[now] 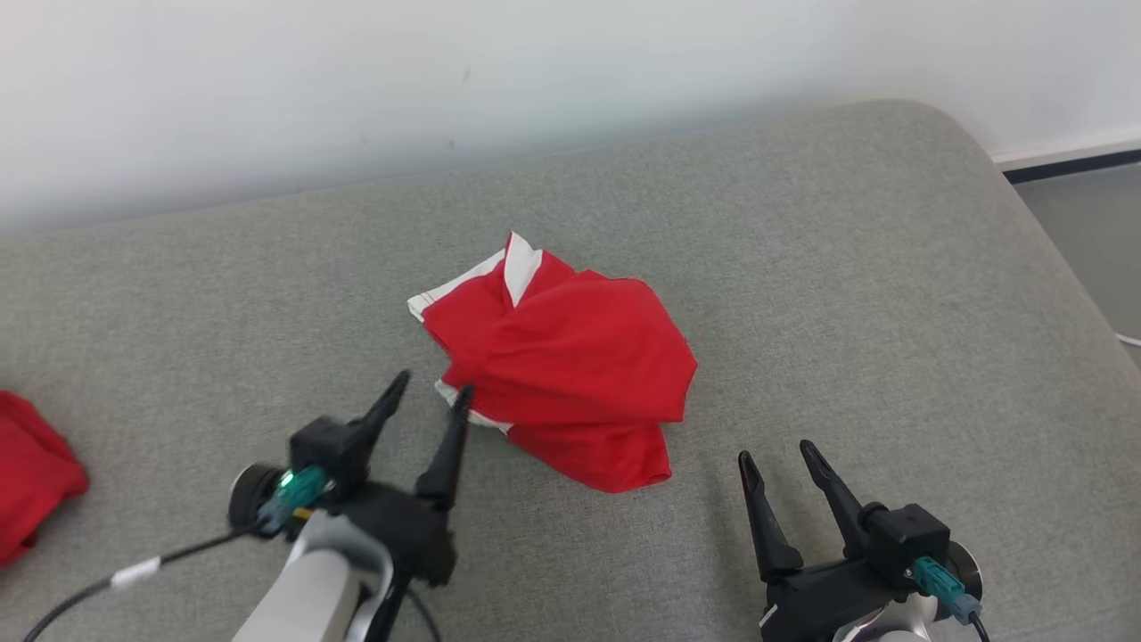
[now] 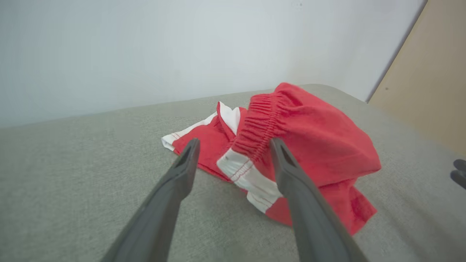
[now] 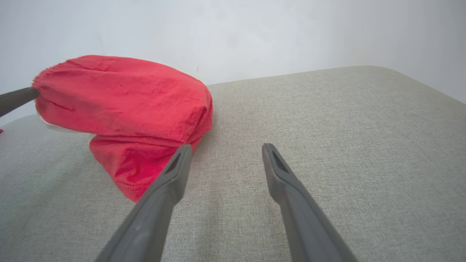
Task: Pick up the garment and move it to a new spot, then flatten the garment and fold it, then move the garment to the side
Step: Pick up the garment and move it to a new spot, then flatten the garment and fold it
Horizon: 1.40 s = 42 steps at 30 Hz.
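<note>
A second red cloth lies at the left edge of the grey padded surface. The left gripper, jaws spread and empty, points at the near-left hem of the crumpled red-and-white garment, which sits mid-surface. The right gripper hovers open near the front edge. A white wall stands behind.

Entry: markings | Text: none legible | Labels, brands: none legible | Numbers, signs: none legible | Views: all three
</note>
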Motion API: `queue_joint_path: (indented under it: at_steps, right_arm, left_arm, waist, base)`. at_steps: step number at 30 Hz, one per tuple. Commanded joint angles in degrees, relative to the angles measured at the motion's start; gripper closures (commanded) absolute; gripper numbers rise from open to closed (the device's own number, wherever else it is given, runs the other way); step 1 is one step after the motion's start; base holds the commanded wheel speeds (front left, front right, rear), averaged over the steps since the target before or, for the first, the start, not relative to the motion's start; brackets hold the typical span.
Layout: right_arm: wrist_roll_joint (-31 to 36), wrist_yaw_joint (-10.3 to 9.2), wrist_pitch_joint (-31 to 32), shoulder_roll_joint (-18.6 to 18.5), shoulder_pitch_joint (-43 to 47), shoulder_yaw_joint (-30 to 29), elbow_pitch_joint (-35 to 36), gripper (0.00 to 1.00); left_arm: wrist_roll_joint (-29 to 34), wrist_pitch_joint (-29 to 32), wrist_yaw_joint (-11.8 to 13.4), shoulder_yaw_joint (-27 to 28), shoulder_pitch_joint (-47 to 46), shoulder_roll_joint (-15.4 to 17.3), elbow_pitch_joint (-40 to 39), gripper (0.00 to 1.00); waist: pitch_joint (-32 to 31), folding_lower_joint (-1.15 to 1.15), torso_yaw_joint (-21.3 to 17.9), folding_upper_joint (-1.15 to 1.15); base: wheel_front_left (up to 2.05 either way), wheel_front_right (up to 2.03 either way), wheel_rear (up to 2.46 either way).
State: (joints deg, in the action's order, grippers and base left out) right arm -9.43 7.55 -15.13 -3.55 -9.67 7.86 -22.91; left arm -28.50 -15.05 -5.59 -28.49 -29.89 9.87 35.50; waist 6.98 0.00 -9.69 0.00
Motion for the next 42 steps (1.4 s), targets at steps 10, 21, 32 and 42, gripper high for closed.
queue_joint_path:
  at_steps: [10, 21, 32, 42]
  right_arm:
    - [1.5, -0.12, 0.0, 0.2, 2.3, -1.7, 0.6, 0.00]
    - [3.0, -0.12, 0.0, 0.4, 4.2, -3.2, 1.5, 0.00]
    - [3.1, -0.12, 0.0, 0.6, 5.3, -3.3, 2.3, 0.00]
    - [3.1, -0.12, 0.0, 0.7, 6.2, -3.1, 2.4, 0.00]
  left_arm:
    - [9.9, -0.2, 1.9, 18.6, 17.6, -0.5, -8.5, 0.00]
    - [17.4, -0.2, 0.9, 31.2, 29.0, -4.0, -13.6, 0.00]
    - [21.6, -0.2, -0.1, 35.6, 33.5, -6.4, -18.0, 0.00]
    - [23.2, -0.2, -0.8, 35.5, 33.4, -7.0, -18.9, 0.00]
  waist:
    - [-3.0, 0.00, 2.6, 0.00]
    - [-4.6, 0.00, 4.1, 0.00]
    - [-5.3, 0.00, 5.6, 0.00]
    - [-5.4, 0.00, 6.4, 0.00]
  base:
    - [0.00, 0.00, 0.00]
    - [0.00, 0.00, 0.00]
    - [0.00, 0.00, 0.00]
    - [0.00, 0.00, 0.00]
